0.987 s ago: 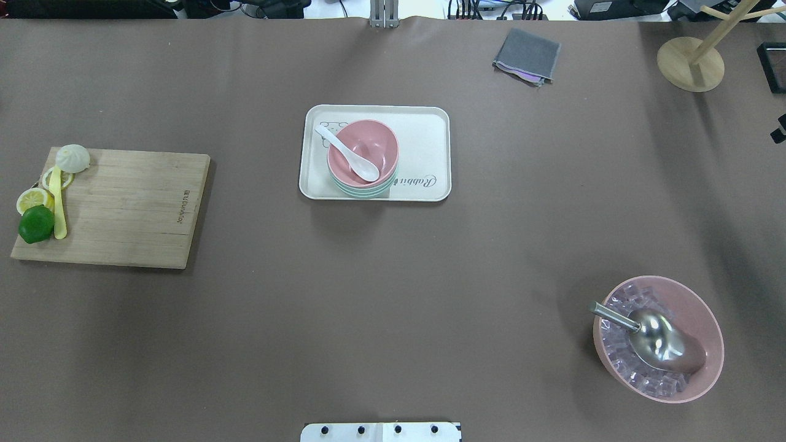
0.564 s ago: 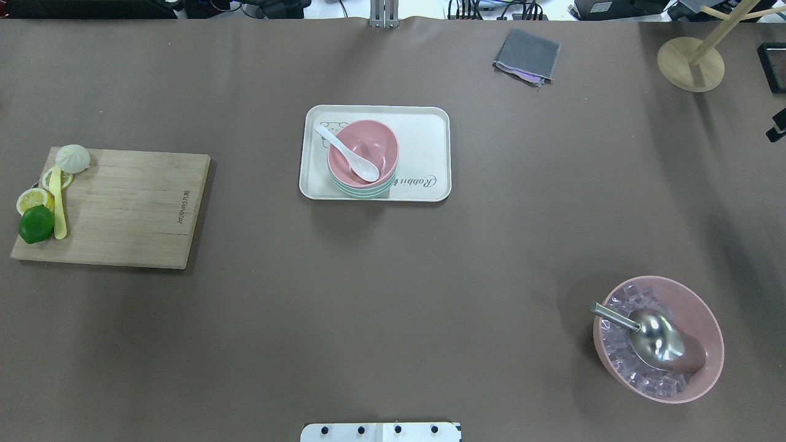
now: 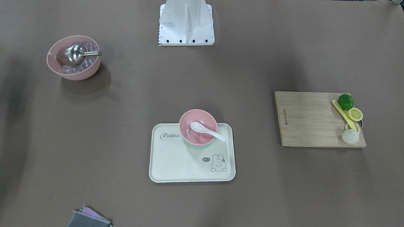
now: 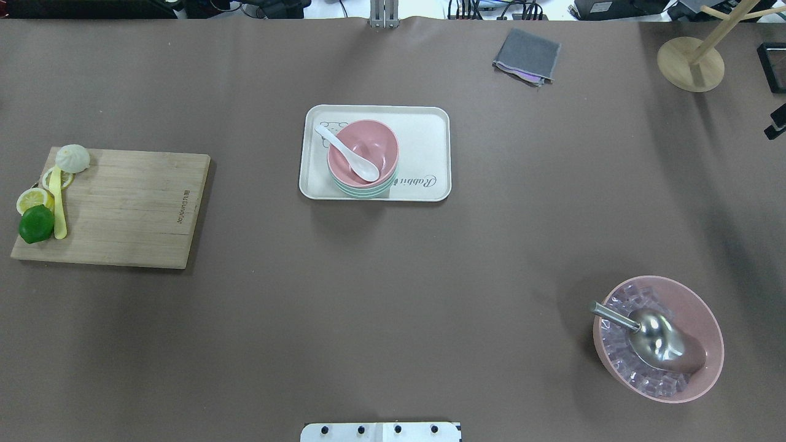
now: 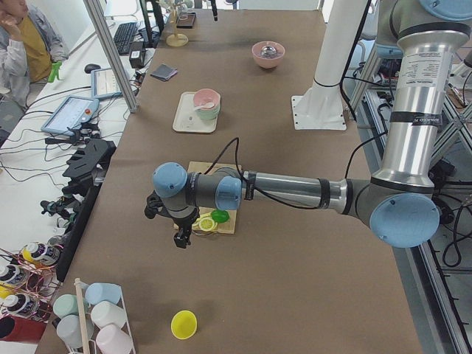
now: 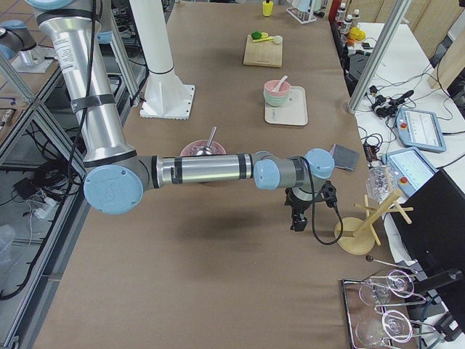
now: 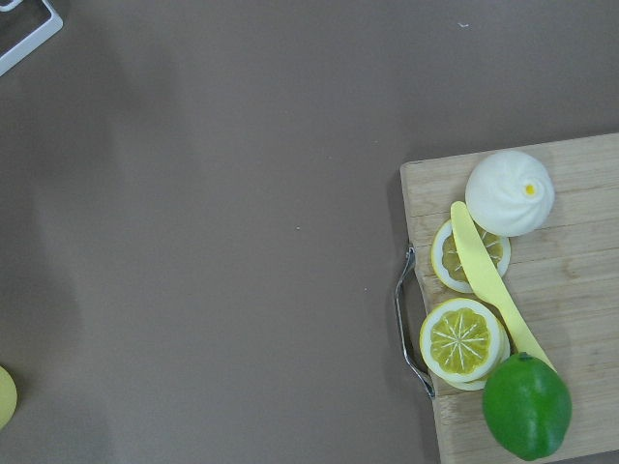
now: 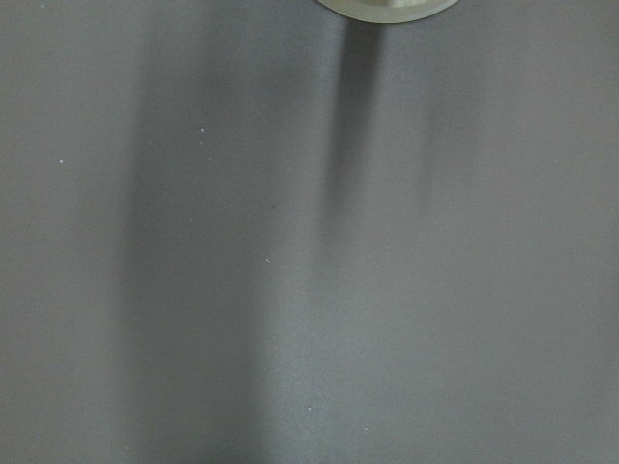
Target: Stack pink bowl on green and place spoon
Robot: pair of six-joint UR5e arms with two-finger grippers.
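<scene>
A pink bowl sits nested on a green bowl, whose rim shows below it, on a cream rabbit tray. A white spoon lies in the pink bowl with its handle over the rim. The front view shows the same stack and spoon. My left gripper hangs over the table beside the cutting board, far from the tray. My right gripper hangs near the wooden rack, and only a dark edge of it shows overhead. Both are open.
A wooden cutting board holds a lime, lemon slices, a white bun and a yellow knife. A large pink bowl of ice with a metal scoop stands at the near right. A grey cloth and a wooden rack base lie far right.
The dark bit of my right gripper at the overhead view's right edge has drifted slightly toward the far side. The bowls, spoon and tray have not moved.
</scene>
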